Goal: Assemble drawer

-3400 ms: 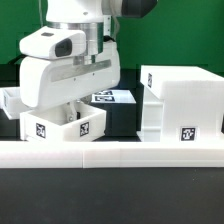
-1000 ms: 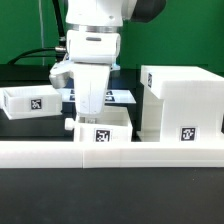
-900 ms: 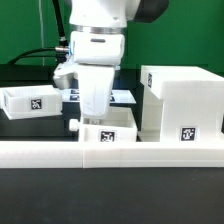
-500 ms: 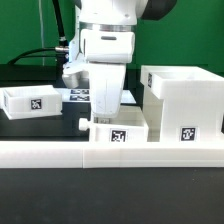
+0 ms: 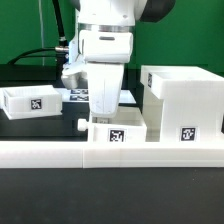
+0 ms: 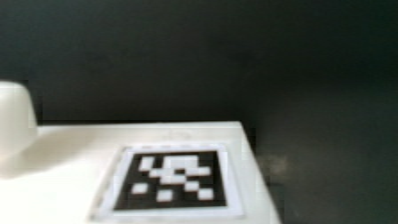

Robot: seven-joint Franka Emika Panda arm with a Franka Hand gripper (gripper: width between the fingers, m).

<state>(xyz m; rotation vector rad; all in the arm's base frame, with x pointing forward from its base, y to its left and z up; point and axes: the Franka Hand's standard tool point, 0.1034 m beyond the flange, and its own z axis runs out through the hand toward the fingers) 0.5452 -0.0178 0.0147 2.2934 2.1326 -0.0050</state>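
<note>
The large white box shell (image 5: 180, 103) stands at the exterior view's right, with a tag on its front. A small white tray (image 5: 118, 136) with a knob (image 5: 82, 125) on its left end sits just left of the shell, against the rail. My gripper (image 5: 105, 112) reaches straight down into this tray and is shut on its wall; the fingertips are hidden. The wrist view shows the tray's tagged face (image 6: 173, 180) and a white rounded part (image 6: 15, 125) beside it. A second small tray (image 5: 35, 100) lies at the exterior view's left.
A long low white rail (image 5: 110, 155) runs across the front. The marker board (image 5: 78, 95) lies flat on the dark table behind the arm. A green wall backs the scene.
My gripper and the small tray have slid toward the exterior view's right, up to the box shell. In the last half second they have hardly moved.
</note>
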